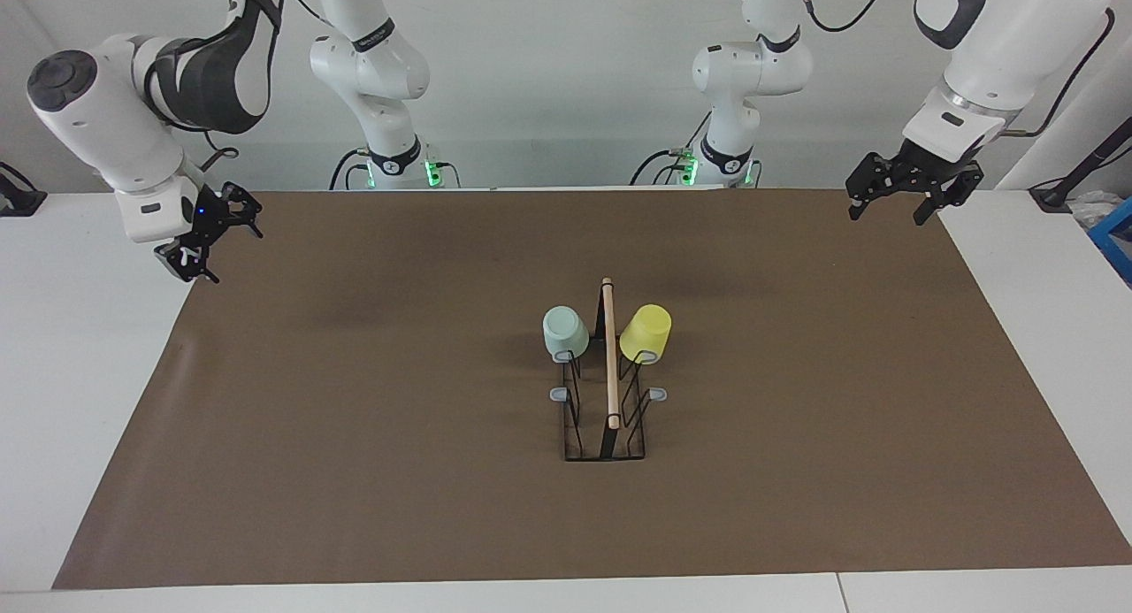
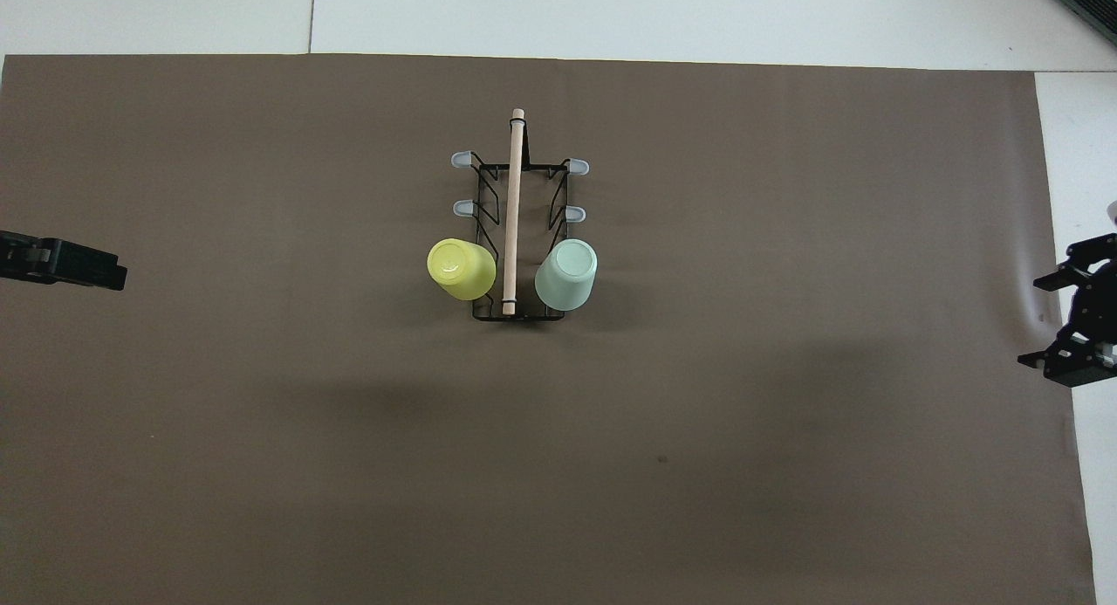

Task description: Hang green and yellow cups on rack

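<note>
Both cups (image 1: 606, 332) hang on the rack (image 1: 607, 401) mid-mat — left gripper (image 1: 911, 187) at two o'clock, spread empty; right gripper (image 1: 205, 238) at ten, fingers unreadable.
</note>
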Controlling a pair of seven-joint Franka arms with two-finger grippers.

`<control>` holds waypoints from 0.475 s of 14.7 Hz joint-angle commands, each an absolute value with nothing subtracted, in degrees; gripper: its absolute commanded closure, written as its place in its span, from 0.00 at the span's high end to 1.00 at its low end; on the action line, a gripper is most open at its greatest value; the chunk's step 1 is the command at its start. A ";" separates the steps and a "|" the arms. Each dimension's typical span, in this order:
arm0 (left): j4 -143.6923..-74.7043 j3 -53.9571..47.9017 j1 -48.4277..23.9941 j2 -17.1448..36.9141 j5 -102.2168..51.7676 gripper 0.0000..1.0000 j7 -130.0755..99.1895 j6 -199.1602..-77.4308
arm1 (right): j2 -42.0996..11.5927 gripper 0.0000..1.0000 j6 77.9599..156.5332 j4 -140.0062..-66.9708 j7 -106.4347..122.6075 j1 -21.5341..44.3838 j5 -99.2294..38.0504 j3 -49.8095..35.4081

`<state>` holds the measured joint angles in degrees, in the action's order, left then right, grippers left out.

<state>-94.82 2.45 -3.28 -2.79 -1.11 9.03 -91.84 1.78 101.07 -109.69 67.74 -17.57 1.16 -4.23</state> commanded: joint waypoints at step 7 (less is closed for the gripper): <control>-96.06 2.64 -3.52 -3.96 -0.70 1.00 9.14 -91.58 | 2.02 1.00 98.79 -108.55 42.67 -19.25 1.23 -3.96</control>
<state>-94.82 2.45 -3.28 -2.79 -1.11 9.03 -91.84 1.78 100.05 -109.20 49.11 -18.65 1.16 -3.47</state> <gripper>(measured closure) 0.000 0.000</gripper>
